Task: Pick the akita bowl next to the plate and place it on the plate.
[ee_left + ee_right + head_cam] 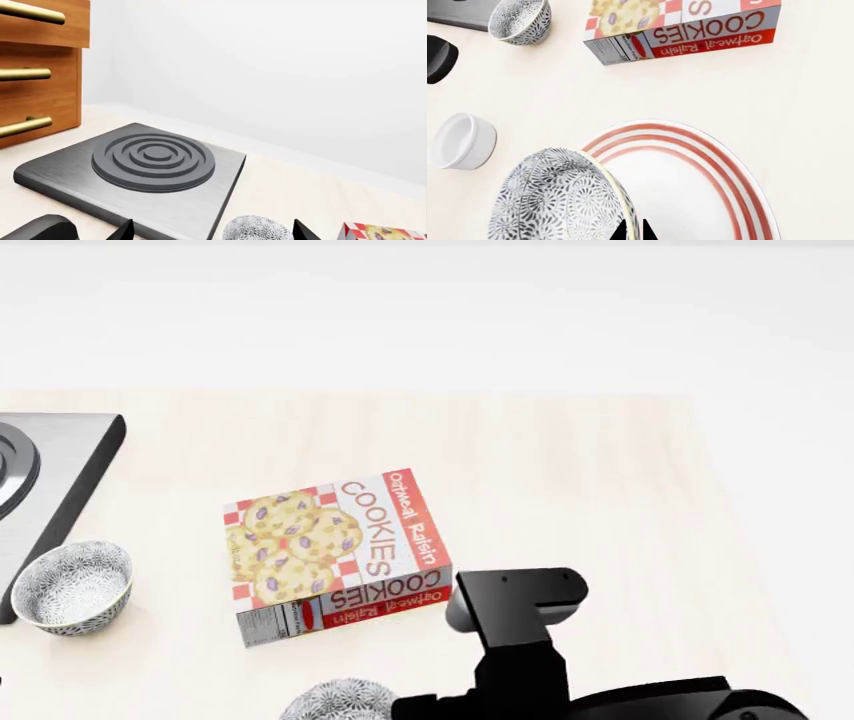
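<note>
Between the right gripper's (634,231) closed fingertips, the akita bowl's (557,200) rim hangs tilted over the plate (694,185); level it, lower centrally, then release.

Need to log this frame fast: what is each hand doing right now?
Left hand: open, holding nothing; a speckled bowl stands on the table beyond its fingertips.
Right hand: closed on the rim of the akita bowl, above the plate.

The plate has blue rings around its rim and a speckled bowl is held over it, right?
Not quite. The plate has red rings around its rim, not blue, as the right wrist view shows. The speckled bowl is indeed held over it by the right end effector.
</note>
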Robot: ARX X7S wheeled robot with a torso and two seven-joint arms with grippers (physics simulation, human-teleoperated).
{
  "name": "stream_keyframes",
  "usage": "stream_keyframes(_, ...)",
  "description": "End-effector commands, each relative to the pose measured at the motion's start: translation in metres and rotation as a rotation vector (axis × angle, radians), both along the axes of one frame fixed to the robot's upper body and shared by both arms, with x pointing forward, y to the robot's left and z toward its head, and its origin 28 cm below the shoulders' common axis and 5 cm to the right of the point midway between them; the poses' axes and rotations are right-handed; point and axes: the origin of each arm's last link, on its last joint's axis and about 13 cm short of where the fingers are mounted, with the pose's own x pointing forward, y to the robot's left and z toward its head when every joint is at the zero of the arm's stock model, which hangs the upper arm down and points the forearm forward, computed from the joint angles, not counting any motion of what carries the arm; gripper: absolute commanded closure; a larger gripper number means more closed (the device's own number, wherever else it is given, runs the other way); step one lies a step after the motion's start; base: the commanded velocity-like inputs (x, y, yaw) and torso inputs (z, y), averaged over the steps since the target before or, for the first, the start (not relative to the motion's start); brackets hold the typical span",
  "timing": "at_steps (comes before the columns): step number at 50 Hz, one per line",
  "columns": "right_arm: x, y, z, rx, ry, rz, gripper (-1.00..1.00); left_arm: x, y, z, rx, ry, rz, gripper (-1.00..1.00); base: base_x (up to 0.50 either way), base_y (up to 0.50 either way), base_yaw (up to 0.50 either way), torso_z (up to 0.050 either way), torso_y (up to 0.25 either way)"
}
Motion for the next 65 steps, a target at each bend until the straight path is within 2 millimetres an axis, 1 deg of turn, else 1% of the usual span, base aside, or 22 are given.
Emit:
stream_keyframes(1, 0.004, 0.002, -0.010, 0.033, 0.001, 0.002, 1.00, 0.000, 0.000, 0.000, 0.000, 0.000, -0.001, -1.00, 0.00, 0.00, 0.00, 0.000, 0.000)
stream_keyframes(9, 0.005, 0.003, -0.019, 0.026, 0.014, 0.008, 1.00, 0.000, 0.000, 0.001, -0.001, 0.000, 0.000, -1.00, 0.00, 0.00, 0.00, 0.000, 0.000)
stream_keyframes(16, 0.003, 0.003, -0.021, 0.016, 0.015, 0.010, 1.00, 0.000, 0.000, 0.001, 0.000, -0.001, 0.000, -1.00, 0.00, 0.00, 0.00, 0.000, 0.000)
stream_keyframes(24, 0.003, 0.002, -0.028, -0.008, 0.025, 0.005, 1.00, 0.001, 0.000, -0.001, -0.001, -0.001, 0.000, -1.00, 0.00, 0.00, 0.00, 0.000, 0.000)
stream_keyframes(45, 0.005, 0.000, -0.040, -0.047, 0.037, -0.014, 1.00, 0.000, 0.000, -0.001, -0.001, -0.001, 0.000, -1.00, 0.00, 0.00, 0.00, 0.000, 0.000)
stream_keyframes(65, 0.006, -0.002, -0.046, -0.075, 0.048, -0.028, 1.00, 0.000, 0.000, 0.000, -0.001, -0.001, 0.000, -1.00, 0.00, 0.00, 0.00, 0.000, 0.000)
